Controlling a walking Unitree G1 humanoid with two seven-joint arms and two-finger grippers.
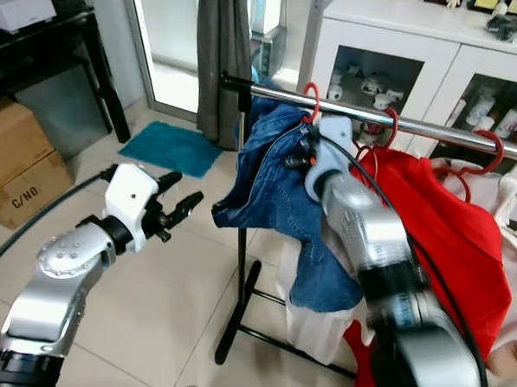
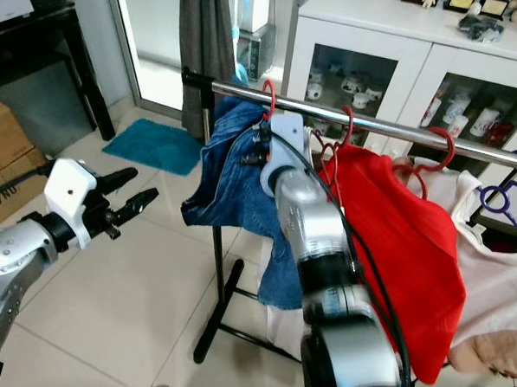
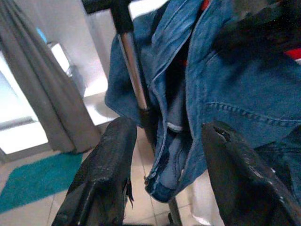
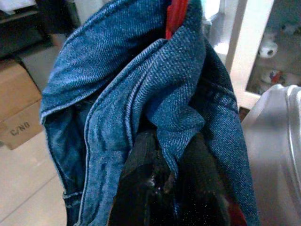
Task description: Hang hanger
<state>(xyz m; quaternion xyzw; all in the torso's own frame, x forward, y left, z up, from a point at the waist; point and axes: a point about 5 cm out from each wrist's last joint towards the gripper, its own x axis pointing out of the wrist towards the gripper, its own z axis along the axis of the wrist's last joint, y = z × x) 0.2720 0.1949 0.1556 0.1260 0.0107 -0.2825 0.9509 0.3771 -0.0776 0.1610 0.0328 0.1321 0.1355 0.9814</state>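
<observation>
While the red plastic hanger [image 1: 311, 99] carrying the blue denim garment [image 1: 276, 194] sits with its hook over the chrome rail of the black clothes rack [image 1: 435, 129], the right gripper [image 4: 164, 188] is buried in the denim just below that hook, its two black fingers pinched on a fold of cloth at the collar, presumably to steady the load until the hook seats. The left gripper [image 1: 173, 205] hangs off to the side with fingers [image 3: 101, 179] spread wide and empty; the denim hem and the rack's upright post lie ahead of the fingertips, apart from them, as if ready to tidy the drape. Beyond the right fingers, further along the rail, hang a red shirt [image 1: 456, 230] and pale garments. The floor is light glossy tile, with a teal bath mat [image 1: 170, 145], a cardboard box [image 1: 17, 168], a grey curtain [image 1: 222, 53] and a white glass-fronted cabinet [image 1: 405, 45] behind.
</observation>
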